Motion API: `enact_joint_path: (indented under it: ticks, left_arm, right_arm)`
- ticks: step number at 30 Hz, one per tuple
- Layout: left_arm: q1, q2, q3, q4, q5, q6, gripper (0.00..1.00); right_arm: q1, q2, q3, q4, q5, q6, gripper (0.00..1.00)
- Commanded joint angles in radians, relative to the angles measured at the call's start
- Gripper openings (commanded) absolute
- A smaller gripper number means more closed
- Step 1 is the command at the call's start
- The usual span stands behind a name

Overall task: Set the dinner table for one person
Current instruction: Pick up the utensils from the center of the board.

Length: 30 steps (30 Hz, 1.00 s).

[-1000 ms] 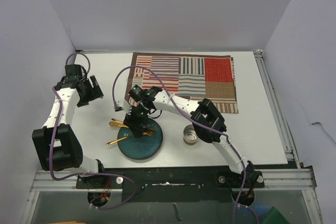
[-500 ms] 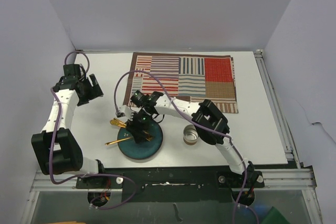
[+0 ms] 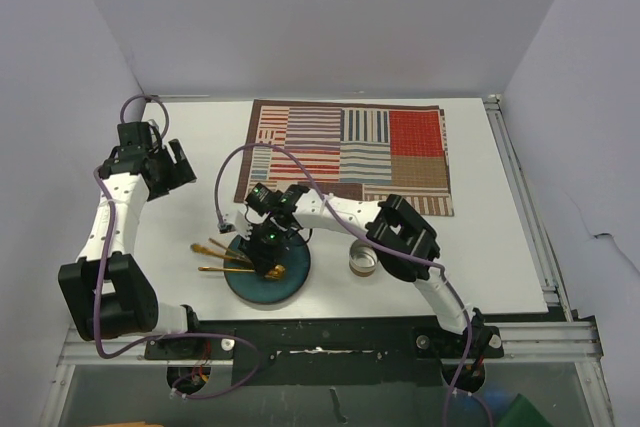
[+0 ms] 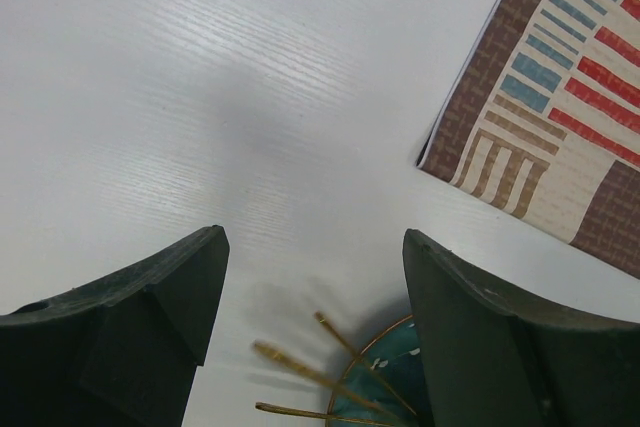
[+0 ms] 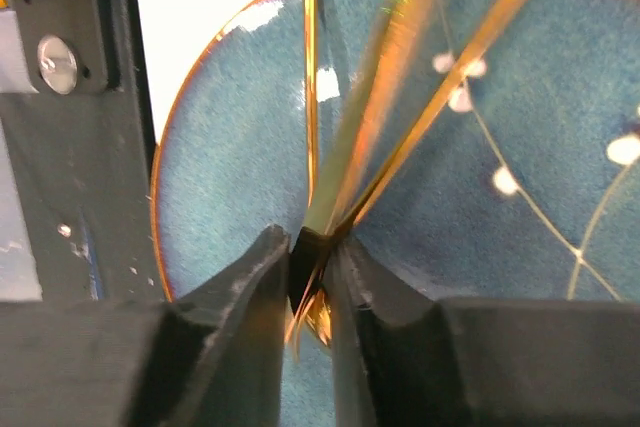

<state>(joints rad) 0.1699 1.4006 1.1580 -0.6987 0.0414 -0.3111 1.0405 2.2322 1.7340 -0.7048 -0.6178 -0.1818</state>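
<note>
A teal plate (image 3: 288, 282) sits on the white dinner table (image 3: 490, 237) near the front edge. Gold cutlery (image 3: 215, 252) lies across the plate, with thin handles sticking out past its left rim. My right gripper (image 3: 270, 247) is down over the plate. In the right wrist view its jaws (image 5: 310, 247) are pinched on the bunched cutlery (image 5: 400, 67) above the plate (image 5: 230, 147). My left gripper (image 3: 172, 169) hovers open at the far left. In its wrist view the open gripper (image 4: 315, 237) frames the cutlery handles (image 4: 310, 377) and the plate rim (image 4: 395, 387).
A striped patchwork placemat (image 3: 350, 152) lies flat at the back centre, and its corner shows in the left wrist view (image 4: 560, 117). A small pale round cup (image 3: 362, 259) stands just right of the plate. Aluminium rails run along the front and right edges.
My right gripper has closed on the gold cutlery. The handles have swung out to the left of the plate. The left arm has hardly moved.
</note>
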Motion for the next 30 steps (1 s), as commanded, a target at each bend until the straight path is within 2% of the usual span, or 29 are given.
enact_joint_path:
  ticks: [1, 2, 10, 18, 22, 30]
  left_arm:
    - [0.003, -0.041, 0.013, 0.034, 0.023, 0.001, 0.71]
    - [0.003, -0.042, 0.012, 0.035, 0.024, 0.001, 0.71]
    - [0.003, -0.050, 0.000, 0.040, 0.028, 0.003, 0.71]
    - [0.003, -0.053, -0.004, 0.045, 0.019, 0.003, 0.71]
    - [0.003, -0.057, -0.015, 0.059, 0.010, 0.001, 0.71]
    - [0.004, -0.045, -0.020, 0.060, 0.018, 0.001, 0.71]
  right_arm:
    - [0.017, 0.074, -0.011, -0.054, 0.081, 0.010, 0.05]
    - [0.019, 0.076, -0.012, -0.056, 0.082, 0.014, 0.00]
    - [0.018, 0.012, -0.065, -0.035, 0.147, 0.038, 0.00]
    - [-0.005, -0.014, -0.069, 0.007, 0.140, 0.058, 0.00]
    - [-0.018, -0.035, -0.033, 0.040, 0.151, 0.069, 0.00]
    - [-0.040, -0.058, 0.110, -0.009, 0.172, 0.055, 0.00]
